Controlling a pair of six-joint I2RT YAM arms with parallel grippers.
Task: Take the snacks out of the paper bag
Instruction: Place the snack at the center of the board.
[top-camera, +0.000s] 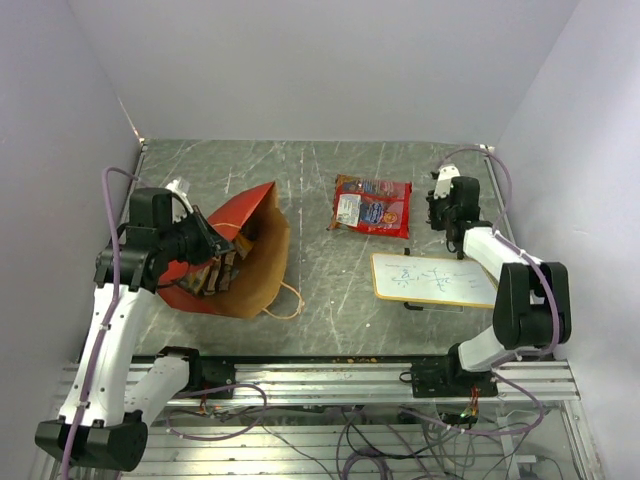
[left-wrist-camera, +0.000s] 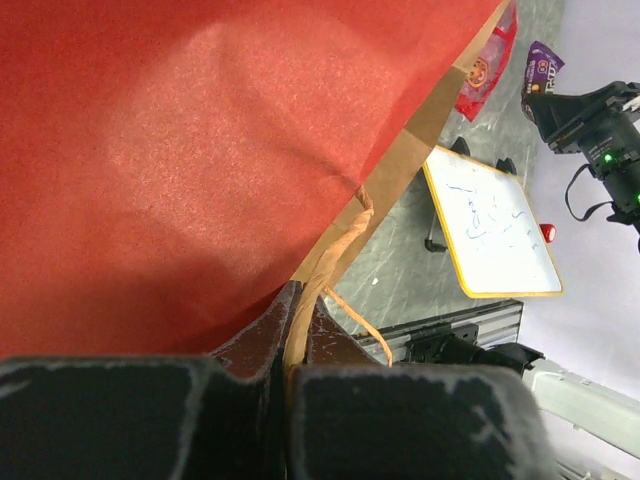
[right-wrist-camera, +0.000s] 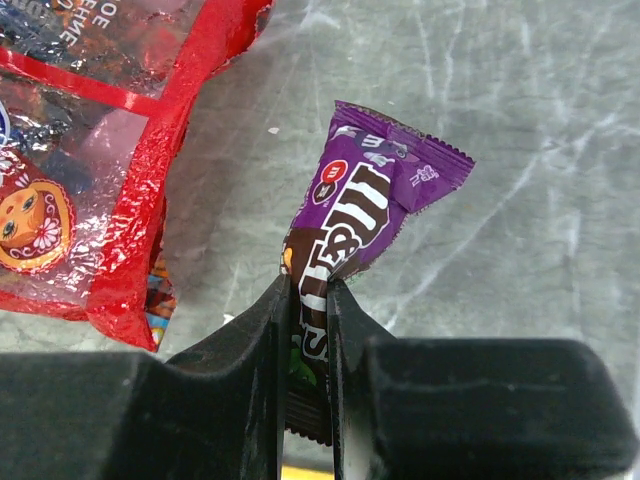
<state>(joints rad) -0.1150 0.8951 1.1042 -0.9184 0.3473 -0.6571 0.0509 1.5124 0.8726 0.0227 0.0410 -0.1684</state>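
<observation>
- Pinching paper bag (left-wrist-camera: 150, 150) handle tight in left claw (left-wrist-camera: 290, 305), likely to steady it.
- Clamping purple packet (right-wrist-camera: 362, 205) in right claw (right-wrist-camera: 310, 300) near red snack bag (right-wrist-camera: 80, 200), apparently for set-down.

We see the right gripper (right-wrist-camera: 310, 292) with its two black fingers (right-wrist-camera: 262, 335) squeezed onto a small shiny purple and brown packet (right-wrist-camera: 365, 200). The packet sticks up past the fingertips, above the grey scratched table top (right-wrist-camera: 520, 150). A big flat shiny red bag (right-wrist-camera: 90, 170) lies on the table to the left, near the packet. Low between the fingers we see a bit of yellow, but we cannot tell what it is.
</observation>
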